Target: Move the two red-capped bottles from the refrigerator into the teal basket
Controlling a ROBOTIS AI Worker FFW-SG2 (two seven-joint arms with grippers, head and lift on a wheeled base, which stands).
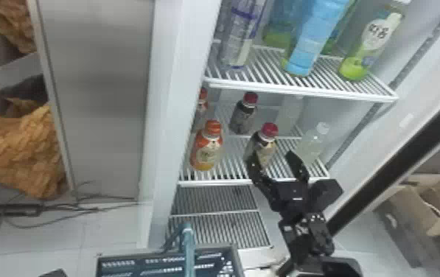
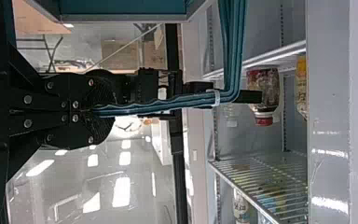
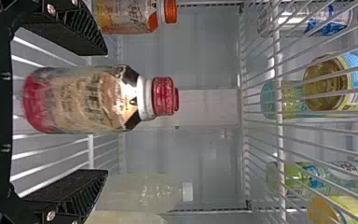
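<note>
Right gripper (image 3: 105, 112) wide around red-capped bottle (image 3: 88, 99). Bottle sits off middle; if I squeeze, uneven push could tip it. Left gripper (image 2: 105, 110) pinches basket handle (image 2: 168, 103).

The right arm (image 1: 305, 237) is blocky black, its ribbed claw (image 1: 272, 155) dotted with silver screws (image 3: 51, 215).

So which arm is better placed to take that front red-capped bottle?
Right, I'd say: the open right gripper is lined up with the front bottle, while the left gripper holds the teal basket handle.
</note>
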